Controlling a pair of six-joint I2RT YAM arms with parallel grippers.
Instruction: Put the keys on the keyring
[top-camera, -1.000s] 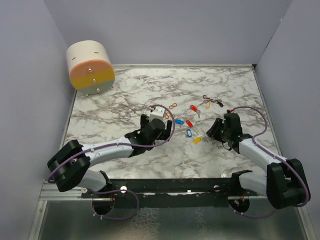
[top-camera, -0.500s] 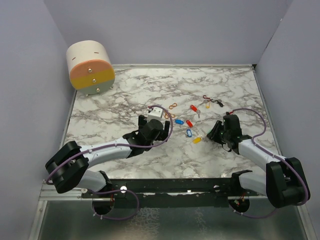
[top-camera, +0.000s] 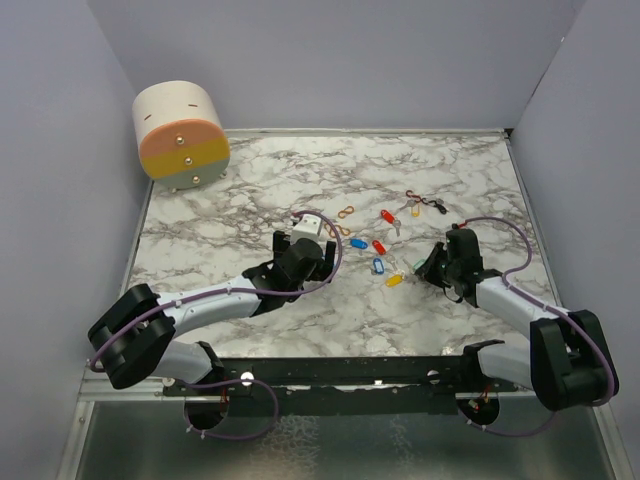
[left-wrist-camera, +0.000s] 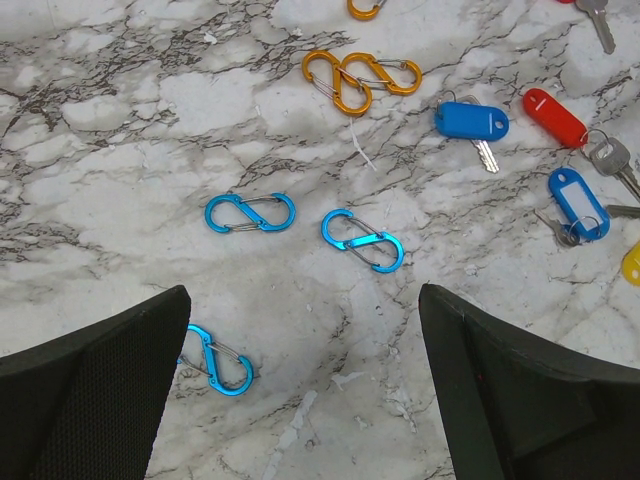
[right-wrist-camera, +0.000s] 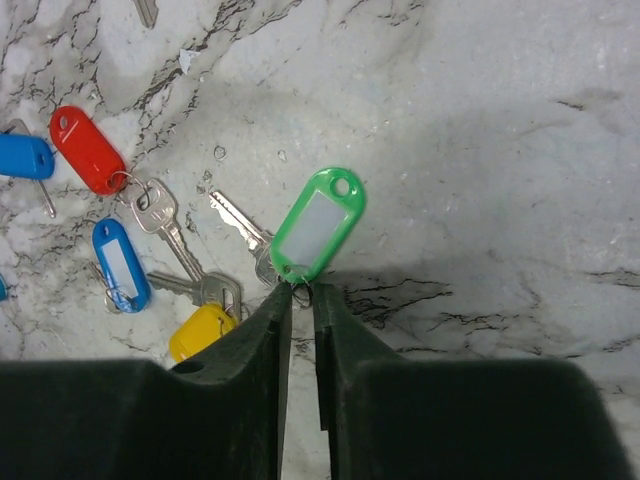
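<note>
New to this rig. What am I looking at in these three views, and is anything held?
Two robot arms are bolted at the near edge of a marble table, each with a two-finger gripper. The wide picture is from a fixed camera above and behind; the other two are wrist cameras looking past their own fingers. On the table lie keys with coloured tags, blue clips and orange clips. The left gripper hangs wide open by the blue clips, empty. On the right gripper the fingers are almost together at the green tag's ring end; gripped or not, I cannot tell.
</note>
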